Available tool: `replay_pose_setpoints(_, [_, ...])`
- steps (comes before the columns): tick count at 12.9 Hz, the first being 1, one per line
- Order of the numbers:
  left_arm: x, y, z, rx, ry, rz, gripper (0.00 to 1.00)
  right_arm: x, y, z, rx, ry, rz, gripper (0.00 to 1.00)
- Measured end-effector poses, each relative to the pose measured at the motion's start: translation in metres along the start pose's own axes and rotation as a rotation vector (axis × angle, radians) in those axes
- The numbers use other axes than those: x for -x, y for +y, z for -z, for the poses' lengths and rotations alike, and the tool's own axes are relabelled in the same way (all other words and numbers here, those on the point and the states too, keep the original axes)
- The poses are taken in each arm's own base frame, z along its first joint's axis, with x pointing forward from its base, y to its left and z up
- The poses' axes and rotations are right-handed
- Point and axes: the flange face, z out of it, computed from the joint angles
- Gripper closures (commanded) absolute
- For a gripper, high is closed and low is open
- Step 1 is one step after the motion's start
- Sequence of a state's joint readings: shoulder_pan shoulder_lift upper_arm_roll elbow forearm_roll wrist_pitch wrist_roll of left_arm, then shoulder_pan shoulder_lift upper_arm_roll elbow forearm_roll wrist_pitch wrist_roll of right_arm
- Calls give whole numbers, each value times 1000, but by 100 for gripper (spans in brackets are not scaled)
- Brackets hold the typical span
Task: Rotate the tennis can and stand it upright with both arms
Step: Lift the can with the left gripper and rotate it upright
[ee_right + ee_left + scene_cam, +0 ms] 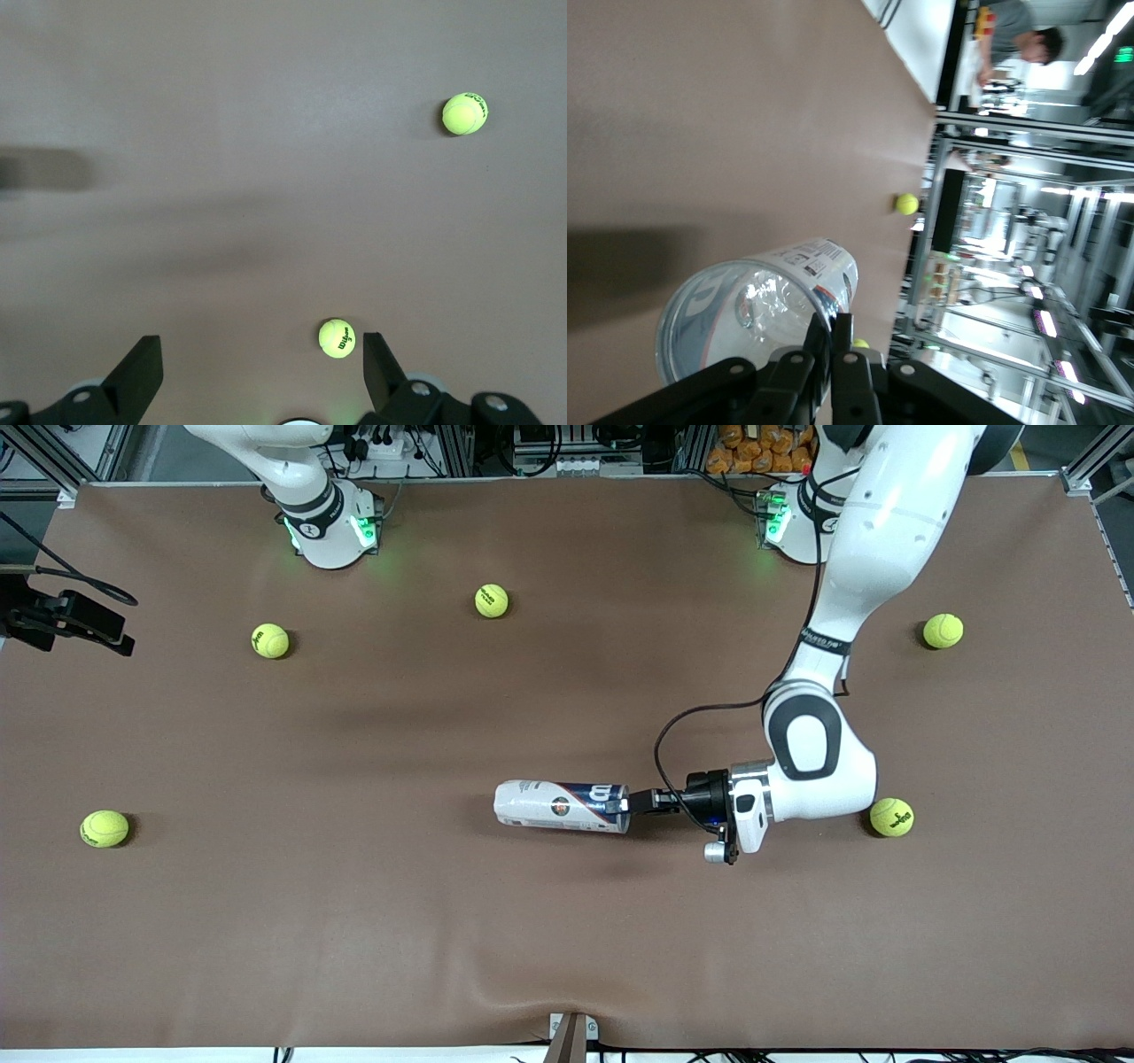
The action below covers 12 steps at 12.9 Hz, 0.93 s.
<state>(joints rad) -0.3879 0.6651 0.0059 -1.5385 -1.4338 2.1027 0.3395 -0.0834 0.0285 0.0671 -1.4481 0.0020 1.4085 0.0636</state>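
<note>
tennis can (562,807) lies on table (354,921), left claw (634,803) at its rim

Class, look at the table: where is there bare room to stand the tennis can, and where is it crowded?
The widest bare patch lies nearer the front camera than the tennis can, along the table edge. Another lies between the can and the ball at the right arm's end. It is crowded where the left gripper, shut on the can's rim, sits near a ball.

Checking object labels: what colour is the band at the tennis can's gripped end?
Dark blue with white lettering on the tennis can; clearest in the front view.
</note>
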Motion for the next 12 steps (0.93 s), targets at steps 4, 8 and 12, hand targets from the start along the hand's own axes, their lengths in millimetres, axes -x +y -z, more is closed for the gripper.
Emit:
replay_pose_setpoints(4, [9,71,28,-288,22,98,100,4,0,3,0,5,0,0])
replay_pose_setpoints(8, [24,120,22,-589,138,160,100,4,0,2,1,2,-1,0])
replay_pose_setpoints(12, [58,139,1,-847,157,185,100,3,4,3,-2,13,-7,0])
